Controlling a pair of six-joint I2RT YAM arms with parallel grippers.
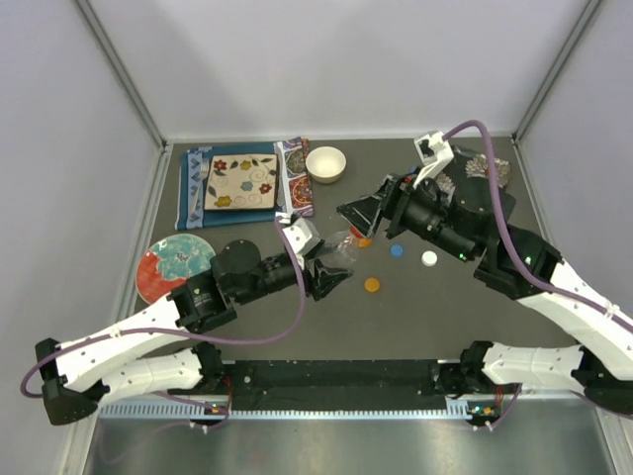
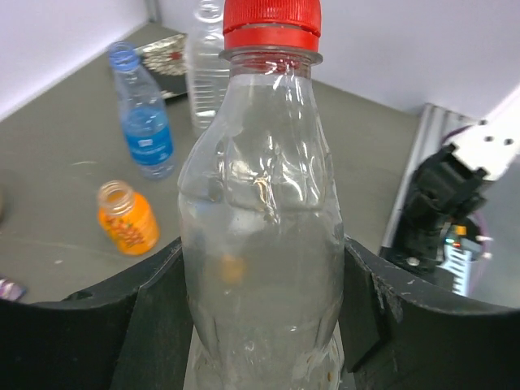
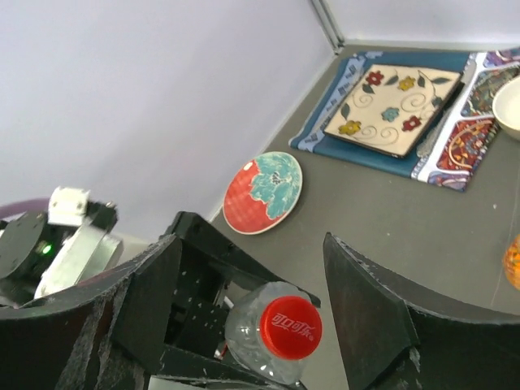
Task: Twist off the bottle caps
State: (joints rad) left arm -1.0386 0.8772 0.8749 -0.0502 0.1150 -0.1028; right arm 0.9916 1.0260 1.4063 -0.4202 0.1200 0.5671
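A wide clear bottle (image 2: 260, 179) with a red cap (image 2: 270, 24) stands upright between the fingers of my left gripper (image 2: 260, 244), which is shut on its body. In the top view this left gripper (image 1: 334, 277) is at the table's middle. My right gripper (image 3: 252, 240) hangs over the red cap (image 3: 290, 327). Its jaws are open and straddle the cap, with a gap on each side. Behind stand a blue-tinted bottle (image 2: 146, 122), a slim clear bottle (image 2: 207, 65) and a short orange bottle (image 2: 127, 219) with an open neck. Loose orange (image 1: 372, 284), blue (image 1: 397, 250) and white (image 1: 429, 258) caps lie on the table.
A white bowl (image 1: 325, 163) and a square flowered plate (image 1: 240, 183) on patterned cloth sit at the back left. A round red and teal plate (image 1: 175, 267) lies at the left. My right arm reaches in from the right, above the loose caps.
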